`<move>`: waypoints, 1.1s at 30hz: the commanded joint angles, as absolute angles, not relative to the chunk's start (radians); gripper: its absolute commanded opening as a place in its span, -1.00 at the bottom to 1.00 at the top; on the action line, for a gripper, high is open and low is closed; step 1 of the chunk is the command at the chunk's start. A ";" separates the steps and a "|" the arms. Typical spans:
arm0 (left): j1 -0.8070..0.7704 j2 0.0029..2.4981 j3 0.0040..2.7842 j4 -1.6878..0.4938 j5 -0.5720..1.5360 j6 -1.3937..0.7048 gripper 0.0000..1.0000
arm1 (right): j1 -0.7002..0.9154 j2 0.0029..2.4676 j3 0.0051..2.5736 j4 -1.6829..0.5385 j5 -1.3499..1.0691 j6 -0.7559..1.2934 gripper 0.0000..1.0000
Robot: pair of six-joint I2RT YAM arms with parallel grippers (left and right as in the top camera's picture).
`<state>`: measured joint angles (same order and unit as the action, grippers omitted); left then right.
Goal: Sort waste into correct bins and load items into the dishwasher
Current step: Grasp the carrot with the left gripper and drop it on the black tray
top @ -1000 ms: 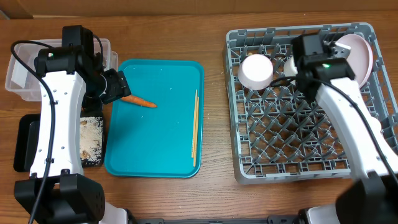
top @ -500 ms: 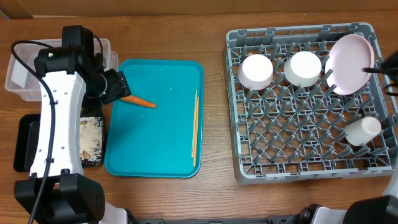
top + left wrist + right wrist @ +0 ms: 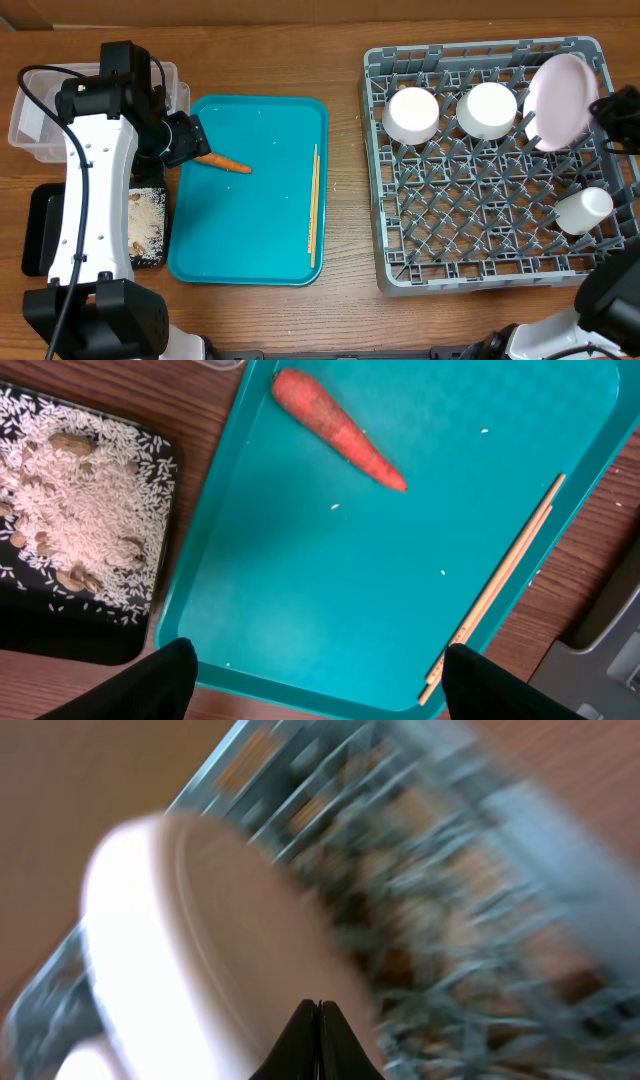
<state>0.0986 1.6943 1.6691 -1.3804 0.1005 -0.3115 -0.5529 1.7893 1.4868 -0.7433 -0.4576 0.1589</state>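
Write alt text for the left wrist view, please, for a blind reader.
An orange carrot lies on a teal tray, chopsticks along its right edge. Left of it, a black tray holds rice-and-nut scraps.

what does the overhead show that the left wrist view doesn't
Only overhead: what sits in the rack, namely two bowls, a plate and a cup. Clearer in left wrist: single nuts in the rice, and stray grains on the teal tray. Both: carrot and chopsticks on the teal tray, with the black tray beside it.
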 commanded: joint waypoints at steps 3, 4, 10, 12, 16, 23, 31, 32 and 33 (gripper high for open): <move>0.097 1.689 1.682 -1.387 0.097 -0.292 0.61 | -0.504 1.790 1.507 -0.812 -0.630 -0.034 -0.93; 0.097 1.689 1.682 -1.387 0.097 -0.292 0.61 | -0.504 1.789 1.507 -0.817 -0.606 -0.033 -0.93; 0.097 1.689 1.682 -1.388 0.097 -0.292 0.71 | -0.506 1.722 1.517 -0.826 -0.430 0.035 -0.49; 0.097 1.689 1.682 -1.387 0.097 -0.292 0.77 | -0.493 1.662 1.542 -0.846 -0.376 0.038 -0.35; 0.097 1.689 1.682 -1.387 0.107 -0.293 0.83 | -0.419 1.542 1.569 -0.920 -0.356 0.038 -0.30; 0.062 1.700 1.636 -1.372 0.159 -0.390 1.00 | -0.113 1.499 1.567 -1.081 -0.359 0.009 0.05; -0.059 1.713 1.441 -1.113 0.087 -0.672 1.00 | 0.134 1.520 1.560 -1.087 -0.324 -0.008 0.27; -0.063 1.717 1.410 -1.074 0.060 -0.712 1.00 | 0.141 1.521 1.560 -1.089 -0.321 -0.008 0.28; -0.063 1.720 1.379 -1.041 0.043 -0.753 1.00 | 0.142 1.521 1.560 -1.092 -0.322 -0.008 0.28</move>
<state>-0.0509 1.7020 1.4639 -1.1019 0.1226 -0.5781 0.1310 1.5139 1.5585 -1.0924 -0.3485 -0.0010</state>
